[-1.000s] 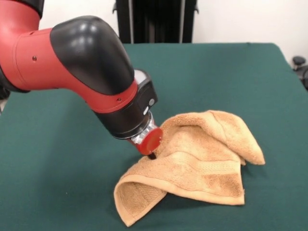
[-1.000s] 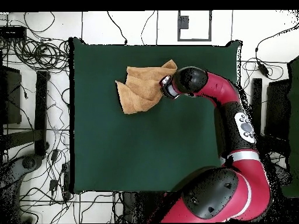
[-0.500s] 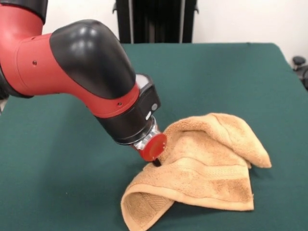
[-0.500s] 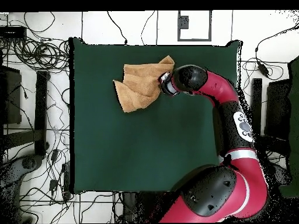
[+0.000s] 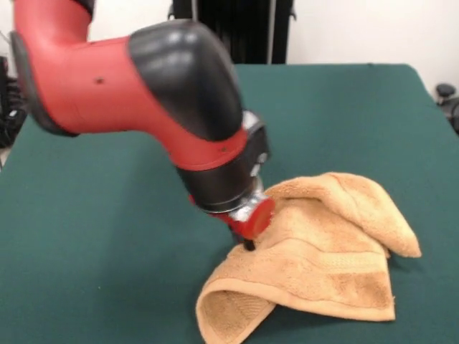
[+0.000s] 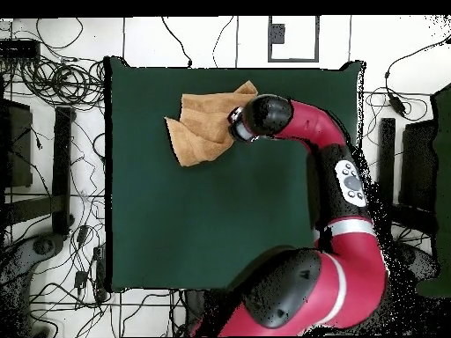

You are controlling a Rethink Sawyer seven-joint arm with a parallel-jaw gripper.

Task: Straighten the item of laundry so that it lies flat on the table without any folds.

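Gripper [image 5: 249,244], closure indiscernible, presses the folded towel [image 5: 323,265] at its 9 o'clock edge; drag low across the surface [image 5: 107,236], keeping contact.

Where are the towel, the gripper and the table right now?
towel [image 5: 323,251], front view, on the flat top layer below the woven band.
gripper [image 5: 249,244], front view, on the dark tip pressed against the towel's edge.
table [image 6: 229,220], overhead view, on the bare green top.
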